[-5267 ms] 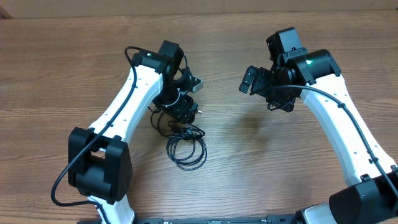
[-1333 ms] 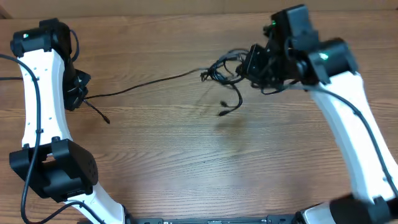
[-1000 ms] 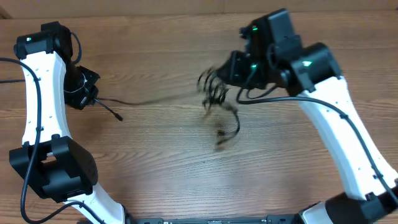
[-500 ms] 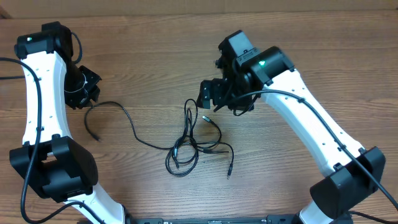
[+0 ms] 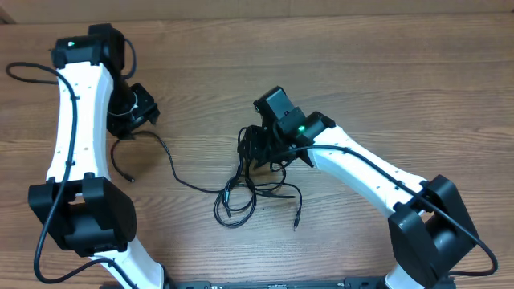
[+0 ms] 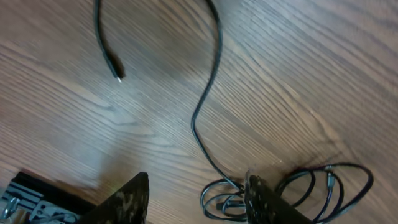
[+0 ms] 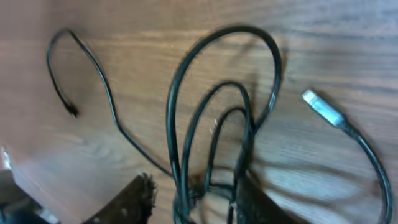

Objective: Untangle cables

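Right hand [image 5: 257, 149] now above cables [image 5: 239, 199], loops below cropped fingers [image 7: 133, 200]

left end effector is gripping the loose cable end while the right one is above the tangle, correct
No. The left end effector grips nothing: the left wrist view shows its fingers apart and the loose cable end on the table. The right end effector is still above the tangle.

Thin black cables [image 5: 241, 189] on wood table, looped tangle, loose strand trailing left
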Robot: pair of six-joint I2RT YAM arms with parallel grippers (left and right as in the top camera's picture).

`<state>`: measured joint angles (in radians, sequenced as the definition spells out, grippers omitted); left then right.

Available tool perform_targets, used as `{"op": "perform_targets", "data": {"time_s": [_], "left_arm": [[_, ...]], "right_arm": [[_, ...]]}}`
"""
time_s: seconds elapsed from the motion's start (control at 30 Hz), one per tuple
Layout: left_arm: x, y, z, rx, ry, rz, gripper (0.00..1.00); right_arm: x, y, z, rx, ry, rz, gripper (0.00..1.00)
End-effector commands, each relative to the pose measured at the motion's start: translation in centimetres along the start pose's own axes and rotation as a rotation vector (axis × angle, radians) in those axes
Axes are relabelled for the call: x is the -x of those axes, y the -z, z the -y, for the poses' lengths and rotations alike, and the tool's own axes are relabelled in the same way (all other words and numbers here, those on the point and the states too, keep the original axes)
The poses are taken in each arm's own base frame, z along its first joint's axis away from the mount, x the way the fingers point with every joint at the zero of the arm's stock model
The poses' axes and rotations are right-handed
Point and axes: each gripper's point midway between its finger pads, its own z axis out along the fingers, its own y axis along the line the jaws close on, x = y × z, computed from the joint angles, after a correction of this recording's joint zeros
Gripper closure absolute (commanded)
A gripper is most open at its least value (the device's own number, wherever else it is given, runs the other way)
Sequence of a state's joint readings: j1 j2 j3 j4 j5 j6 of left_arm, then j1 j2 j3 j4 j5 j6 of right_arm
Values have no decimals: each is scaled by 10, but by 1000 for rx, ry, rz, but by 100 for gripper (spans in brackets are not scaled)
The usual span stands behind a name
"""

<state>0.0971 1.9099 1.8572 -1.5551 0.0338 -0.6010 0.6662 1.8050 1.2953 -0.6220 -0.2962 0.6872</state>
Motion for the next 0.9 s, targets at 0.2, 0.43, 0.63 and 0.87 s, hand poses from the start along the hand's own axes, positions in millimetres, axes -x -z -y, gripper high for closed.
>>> {"op": "perform_targets", "data": {"time_s": [0.2,0.43,0.63,0.87], "left_arm": [[-30,1,36,-9,-152,5,50],[-42,1,49,-11,-203,4,50],[-48,1,54,-20,-217,-9,49],[-106,24,113,-478,-559,-251,46]], "right_arm": [[-13,-18,10,-8,-54,-6,75],[-17,-38,21,-22,-61,-23,80],[-19,-33,-19,172,-1,-79,96],[-9,53,-111,504,178,-100,96]]}}
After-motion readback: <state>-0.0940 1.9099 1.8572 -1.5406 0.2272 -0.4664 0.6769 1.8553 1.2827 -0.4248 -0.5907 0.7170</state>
